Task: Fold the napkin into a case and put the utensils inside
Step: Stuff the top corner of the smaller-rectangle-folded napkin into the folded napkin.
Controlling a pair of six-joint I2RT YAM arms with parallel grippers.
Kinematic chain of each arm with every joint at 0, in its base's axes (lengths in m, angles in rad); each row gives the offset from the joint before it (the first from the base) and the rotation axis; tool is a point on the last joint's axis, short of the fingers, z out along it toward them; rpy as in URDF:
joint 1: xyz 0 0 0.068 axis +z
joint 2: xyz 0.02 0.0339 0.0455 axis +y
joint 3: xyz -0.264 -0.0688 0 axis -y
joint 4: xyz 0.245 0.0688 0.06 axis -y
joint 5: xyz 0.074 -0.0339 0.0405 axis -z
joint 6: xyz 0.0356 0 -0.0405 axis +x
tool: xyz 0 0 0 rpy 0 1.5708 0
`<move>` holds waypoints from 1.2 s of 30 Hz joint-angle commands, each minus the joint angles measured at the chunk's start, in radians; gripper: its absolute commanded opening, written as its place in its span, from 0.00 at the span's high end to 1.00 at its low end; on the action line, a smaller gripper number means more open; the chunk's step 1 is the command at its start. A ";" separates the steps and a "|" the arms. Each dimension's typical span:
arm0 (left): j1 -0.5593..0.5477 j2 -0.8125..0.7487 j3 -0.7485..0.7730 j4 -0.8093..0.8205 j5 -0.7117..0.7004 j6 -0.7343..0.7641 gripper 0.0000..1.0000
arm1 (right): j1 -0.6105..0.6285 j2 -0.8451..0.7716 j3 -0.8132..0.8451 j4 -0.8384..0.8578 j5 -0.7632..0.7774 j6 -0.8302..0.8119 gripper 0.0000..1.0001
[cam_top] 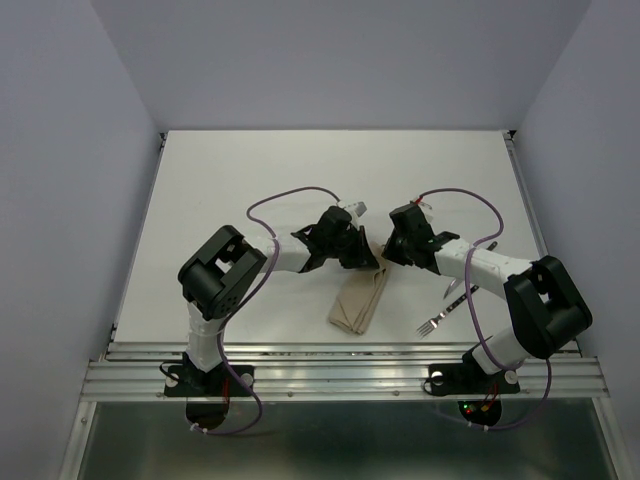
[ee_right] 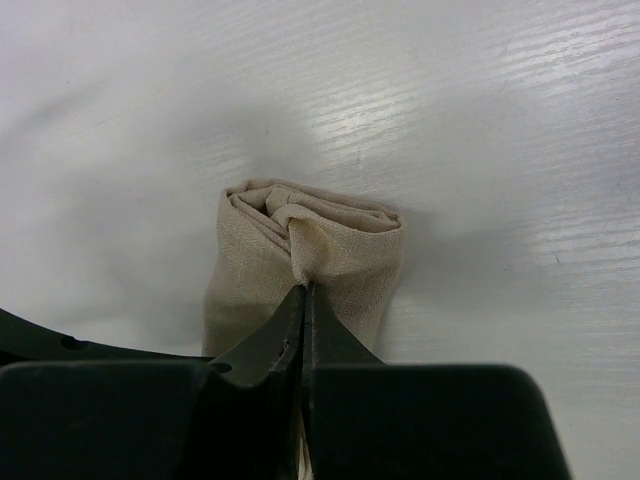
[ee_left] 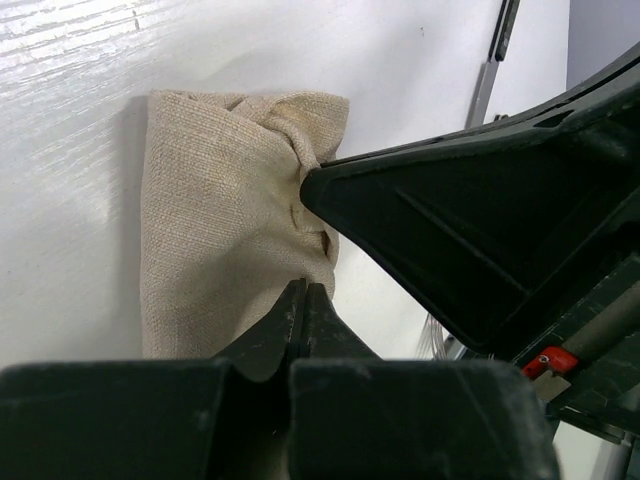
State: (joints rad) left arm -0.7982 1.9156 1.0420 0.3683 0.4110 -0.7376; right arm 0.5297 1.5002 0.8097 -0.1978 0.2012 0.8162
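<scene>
Top external view: left gripper [cam_top: 366,260] and right gripper [cam_top: 389,256] both pinch shut on the far end of the narrow folded napkin [cam_top: 358,302] mid-table, probably to fold it over; the fork [cam_top: 441,317] lies beside it, not yet cased.

**One high view over the tabletop [cam_top: 250,180], two close ones riding the wrists**

The top camera sits high at the near edge and looks down and forward, far enough off to take in the whole white surface. The right wrist camera looks out along its own right pincer [ee_right: 303,292], low and very near the surface, so the fingers fill the bottom of its view. The left wrist camera does the same behind the left pincer [ee_left: 305,292], and from its side the other pincer's dark body crowds the right half. All three share one spot: the end of the folded napkin [cam_top: 358,305].
</scene>
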 commanded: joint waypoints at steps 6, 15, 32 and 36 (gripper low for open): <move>-0.015 0.059 0.064 0.061 0.022 -0.005 1.00 | -0.005 0.000 0.011 0.035 -0.008 0.008 0.99; -0.018 0.138 0.084 0.081 0.035 -0.023 1.00 | -0.005 0.009 0.011 0.035 -0.013 0.006 0.99; -0.018 0.008 0.122 -0.091 0.052 0.023 1.00 | -0.005 -0.107 0.149 -0.161 0.078 -0.048 0.69; -0.019 -0.026 0.109 -0.103 0.063 0.023 1.00 | -0.005 -0.155 0.126 -0.181 0.102 -0.043 0.69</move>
State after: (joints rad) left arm -0.8101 1.9797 1.1297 0.3073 0.4496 -0.7414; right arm 0.5293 1.3998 0.9134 -0.3332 0.2447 0.7856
